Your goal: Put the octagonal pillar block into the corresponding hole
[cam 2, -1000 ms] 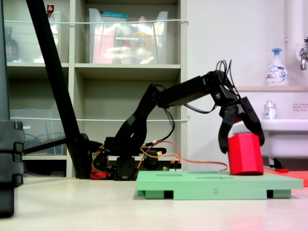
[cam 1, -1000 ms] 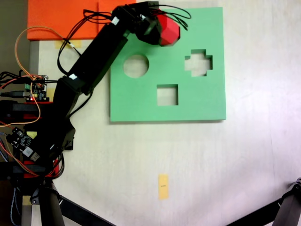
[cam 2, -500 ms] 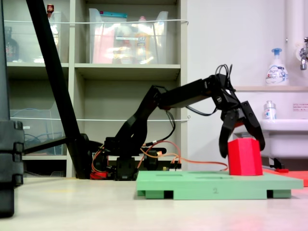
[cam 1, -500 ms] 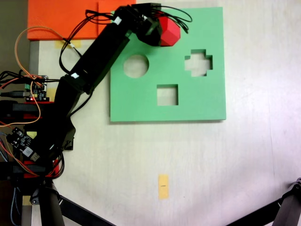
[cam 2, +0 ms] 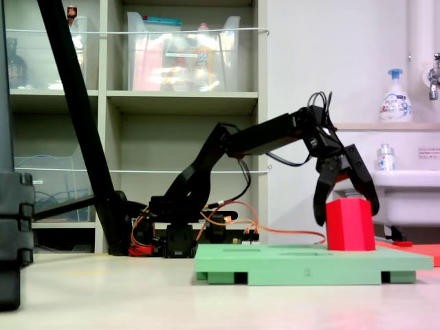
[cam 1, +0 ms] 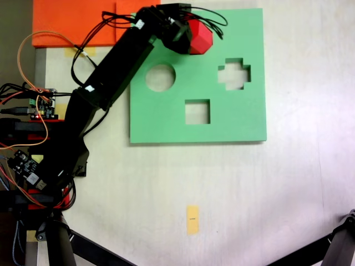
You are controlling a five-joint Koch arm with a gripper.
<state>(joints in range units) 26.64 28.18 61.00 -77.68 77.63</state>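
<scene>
**Red block upright at the board's far edge**

The red block (cam 2: pixel 350 224) stands upright, partly sunk in a hole of the green board (cam 1: pixel 233 119), near its top edge in a fixed view (cam 1: pixel 199 37), above the round hole (cam 1: pixel 160 77) and the cross-shaped hole (cam 1: pixel 233 74). The gripper (cam 2: pixel 347 209) straddles the block, one jaw on each side; whether the jaws press it cannot be told. A square hole (cam 1: pixel 197 112) lies lower on the board.

One red block (cam 1: pixel 199 37). One green board (cam 1: pixel 233 119) with three open cut-outs (a round (cam 1: pixel 160 77), a square (cam 1: pixel 197 111), a cross (cam 1: pixel 233 73)). One orange sheet (cam 1: pixel 72 22). One yellow tag (cam 1: pixel 192 219). One arm (cam 1: pixel 105 77). Two soap bottles (cam 2: pixel 395 96).
</scene>
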